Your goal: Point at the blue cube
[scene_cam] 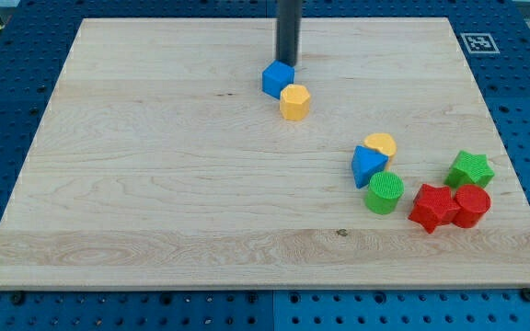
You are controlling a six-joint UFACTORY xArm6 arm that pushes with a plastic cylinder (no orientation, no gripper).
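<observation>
Camera view: blue cube (278, 79) sits just below my tip (288, 62), seemingly touching; no jaws to judge.

Your rod (288, 32) is cut off by the view's top edge, so nothing above its lower length can be checked, and my tip (288, 62) ends just behind the blue cube (278, 79), where you cannot confirm contact. The yellow block (381, 143) behind the blue triangular block (368, 165) is partly covered, so its shape stays undetermined. The desk (155, 184) shows a small marker (478, 42) at its top right corner, its pattern too small to read.
</observation>
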